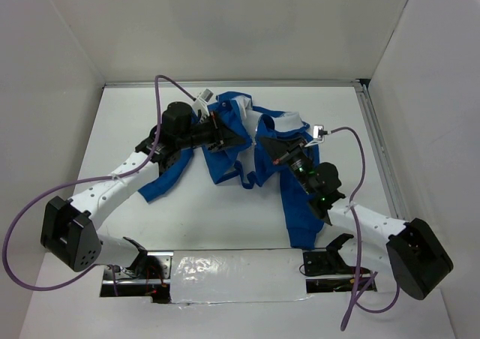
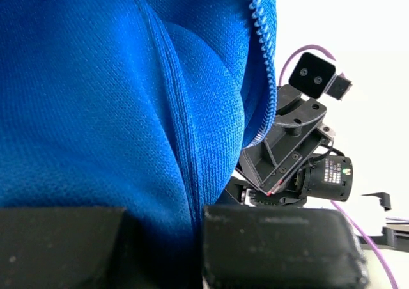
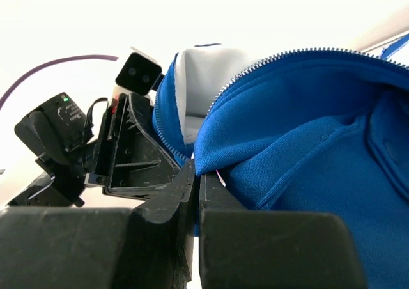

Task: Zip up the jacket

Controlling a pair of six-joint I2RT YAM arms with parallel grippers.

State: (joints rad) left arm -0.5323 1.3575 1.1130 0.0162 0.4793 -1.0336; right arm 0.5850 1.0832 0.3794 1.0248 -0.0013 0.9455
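The bright blue jacket [image 1: 289, 181] lies bunched in the middle of the white table, its white lining [image 1: 289, 121] showing at the back. My left gripper [image 1: 225, 138] is shut on a thick fold of it, and in the left wrist view blue fabric [image 2: 115, 97] fills the space between the black fingers [image 2: 281, 244]. The pale zipper teeth [image 2: 261, 20] run down the fabric's right edge. My right gripper [image 1: 274, 148] faces the left one closely. Its fingers [image 3: 255, 244] are pressed together on a front edge of the jacket [image 3: 307, 142], just below the zipper teeth [image 3: 275, 59].
White walls enclose the table on three sides, with a metal rail [image 1: 379, 151] along the right. Purple cables [image 1: 161, 106] loop above both arms. A strip of shiny tape [image 1: 232, 275] covers the near edge between the arm bases. One sleeve [image 1: 166, 180] trails toward the front left.
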